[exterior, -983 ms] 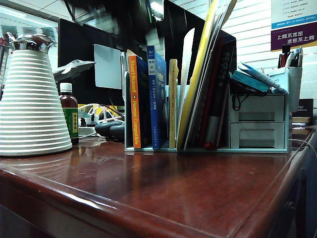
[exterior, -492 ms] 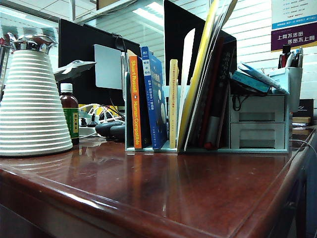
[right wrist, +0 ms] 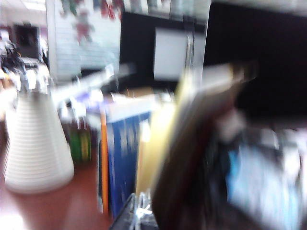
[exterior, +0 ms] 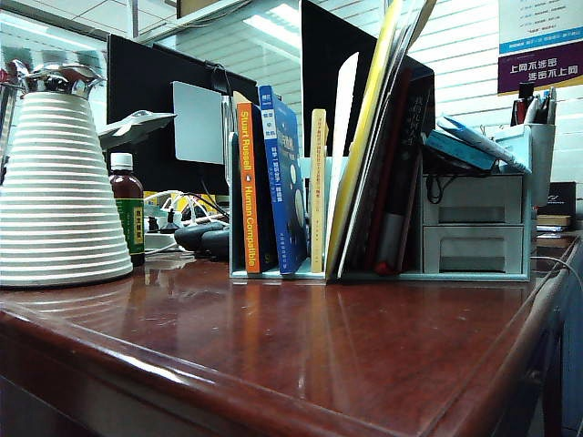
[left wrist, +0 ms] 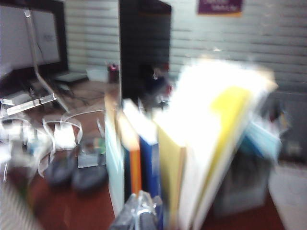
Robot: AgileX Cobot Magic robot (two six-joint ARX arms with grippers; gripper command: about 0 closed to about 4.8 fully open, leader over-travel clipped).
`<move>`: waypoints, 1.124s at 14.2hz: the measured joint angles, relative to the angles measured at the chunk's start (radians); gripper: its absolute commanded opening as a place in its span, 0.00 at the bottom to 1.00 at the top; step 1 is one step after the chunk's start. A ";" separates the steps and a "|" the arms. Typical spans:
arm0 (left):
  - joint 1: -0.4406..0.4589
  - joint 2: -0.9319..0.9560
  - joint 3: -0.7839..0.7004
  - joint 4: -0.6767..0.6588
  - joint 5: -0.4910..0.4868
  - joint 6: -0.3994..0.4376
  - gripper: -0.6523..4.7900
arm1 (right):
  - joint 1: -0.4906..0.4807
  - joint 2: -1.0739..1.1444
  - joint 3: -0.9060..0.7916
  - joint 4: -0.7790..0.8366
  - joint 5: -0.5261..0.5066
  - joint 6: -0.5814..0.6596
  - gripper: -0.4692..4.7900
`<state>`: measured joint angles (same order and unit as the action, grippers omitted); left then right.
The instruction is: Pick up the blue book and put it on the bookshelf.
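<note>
One wooden desk [exterior: 301, 355] fills the exterior view, its front half bare right up to the rounded near edge. One white ribbed jug [exterior: 56, 191] stands at 9 o'clock, one small brown bottle [exterior: 128, 218] just beside it. One bookshelf [exterior: 474, 223] runs from centre toward 3 o'clock, with two drawers [exterior: 472, 224] stacked one above the other. The single blue book [exterior: 282, 182] stands in it, leaning slightly — just beside the orange-spined book [exterior: 244, 187] on one side, with a slim yellow book [exterior: 318, 191] in the next slot.

Neither arm shows in the exterior view. Both wrist views are blurred. The left gripper [left wrist: 139, 218] is clear of the blue book, fingers clenched on nothing. The right gripper [right wrist: 139, 215] hovers near the books too — its fingers are shut on nothing.
</note>
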<state>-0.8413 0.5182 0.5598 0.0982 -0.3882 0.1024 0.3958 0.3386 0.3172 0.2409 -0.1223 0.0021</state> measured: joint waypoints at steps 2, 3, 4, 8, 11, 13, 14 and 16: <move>0.000 -0.232 -0.165 -0.141 0.005 0.002 0.11 | 0.000 -0.138 -0.142 -0.030 0.071 0.000 0.09; 0.000 -0.320 -0.225 -0.194 0.029 -0.002 0.11 | 0.000 -0.195 -0.177 -0.044 0.092 0.000 0.09; 0.000 -0.414 -0.287 -0.230 0.048 -0.003 0.11 | 0.000 -0.255 -0.203 -0.072 0.094 0.017 0.09; -0.003 -0.502 -0.441 -0.319 0.246 -0.028 0.11 | 0.000 -0.333 -0.219 -0.365 0.093 0.061 0.09; 0.002 -0.517 -0.455 -0.305 0.131 -0.029 0.11 | 0.000 -0.335 -0.219 -0.474 0.096 0.061 0.09; 0.096 -0.517 -0.470 -0.274 0.114 -0.033 0.11 | 0.000 -0.335 -0.219 -0.501 0.096 0.061 0.09; 0.154 -0.517 -0.477 -0.274 0.117 -0.036 0.11 | 0.000 -0.335 -0.219 -0.507 0.097 0.061 0.09; 0.380 -0.517 -0.495 -0.213 0.240 -0.048 0.11 | 0.000 -0.335 -0.219 -0.511 0.096 0.061 0.09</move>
<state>-0.4618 0.0010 0.0650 -0.1146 -0.1478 0.0544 0.3958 0.0032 0.0986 -0.2699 -0.0261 0.0635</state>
